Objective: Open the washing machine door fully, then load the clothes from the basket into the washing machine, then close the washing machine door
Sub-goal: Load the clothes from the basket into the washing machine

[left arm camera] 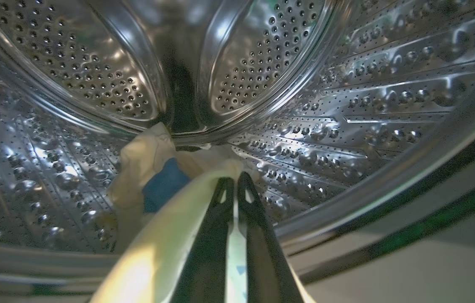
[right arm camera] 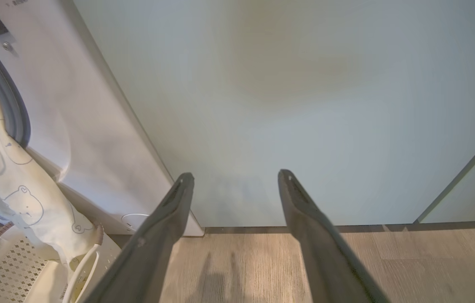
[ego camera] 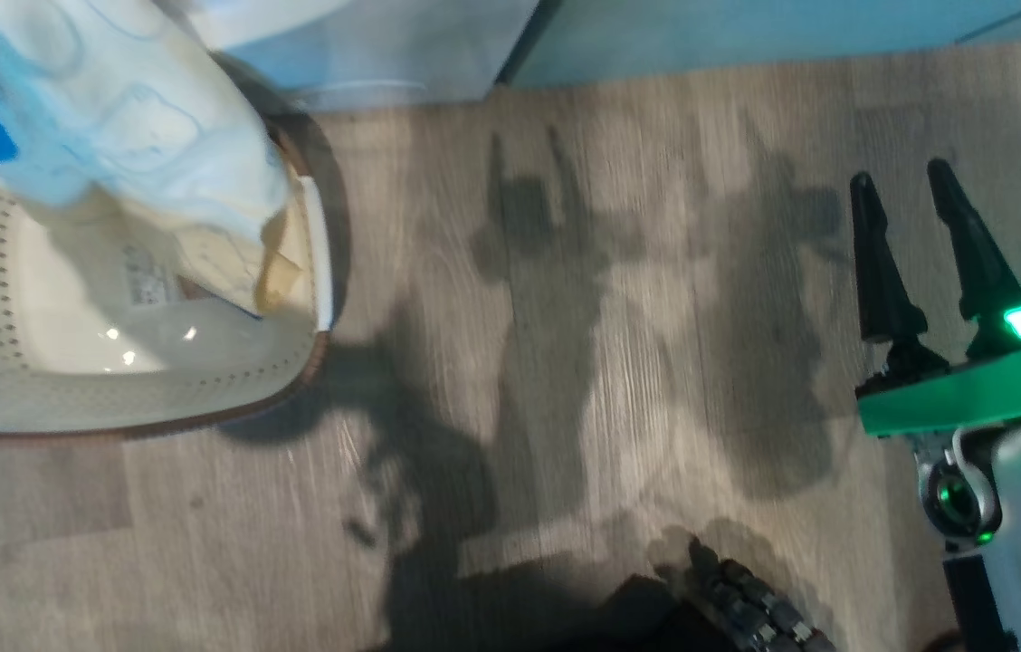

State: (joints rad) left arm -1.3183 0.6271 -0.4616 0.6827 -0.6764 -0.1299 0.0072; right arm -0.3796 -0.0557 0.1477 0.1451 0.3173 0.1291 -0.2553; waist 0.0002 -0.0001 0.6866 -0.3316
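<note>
The left gripper [left arm camera: 235,179] reaches into the washing machine [left arm camera: 347,105], fingers pinched shut on the clothes [left arm camera: 145,168]. Pale fabric runs back along the fingers. The bear-print garment [right arm camera: 22,198] hangs stretched lengthwise from the grey drum mouth [right arm camera: 14,109] down into the basket [right arm camera: 10,269]. The right gripper [ego camera: 913,181] hovers over the floor [ego camera: 565,362], jaws spread wide and empty, fingers pointing toward the cabinet [right arm camera: 305,105].
</note>
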